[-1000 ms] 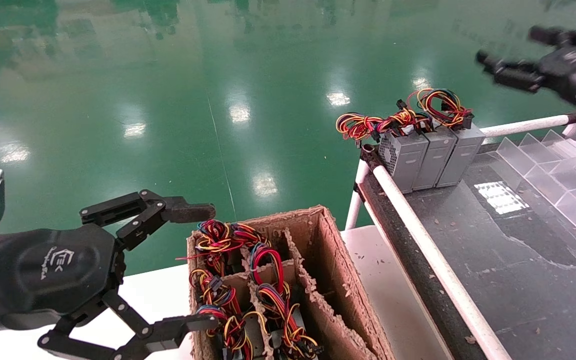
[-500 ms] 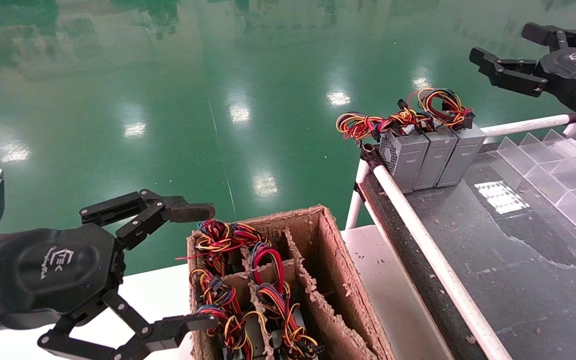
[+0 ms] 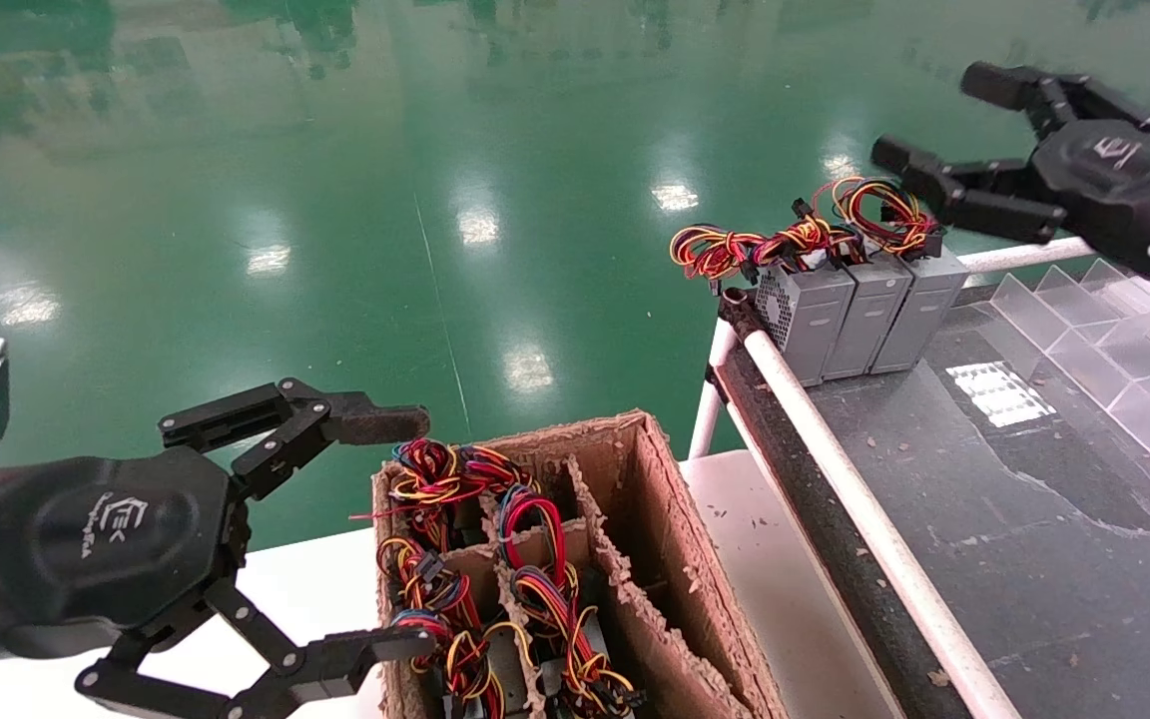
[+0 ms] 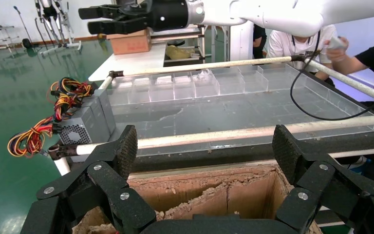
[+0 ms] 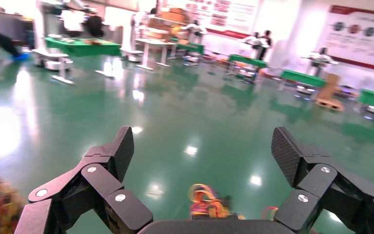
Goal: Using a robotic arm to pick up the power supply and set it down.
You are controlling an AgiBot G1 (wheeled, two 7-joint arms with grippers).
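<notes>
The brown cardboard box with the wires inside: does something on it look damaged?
Yes. The brown cardboard box has ragged, crumbling top edges, and its inner dividers are frayed and uneven. Small crumbs lie on the white table beside it.

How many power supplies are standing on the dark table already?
3, side by side at the far corner of the dark table: the vented one outermost, a middle one, then one below the open right claw.

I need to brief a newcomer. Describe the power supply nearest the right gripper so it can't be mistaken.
On the dark table, three grey boxes stand in a row at the far corner by the white rail. The power supply is the end one, just below the open right gripper. Its visible faces are plain, unlike the vented box at the opposite end.
</notes>
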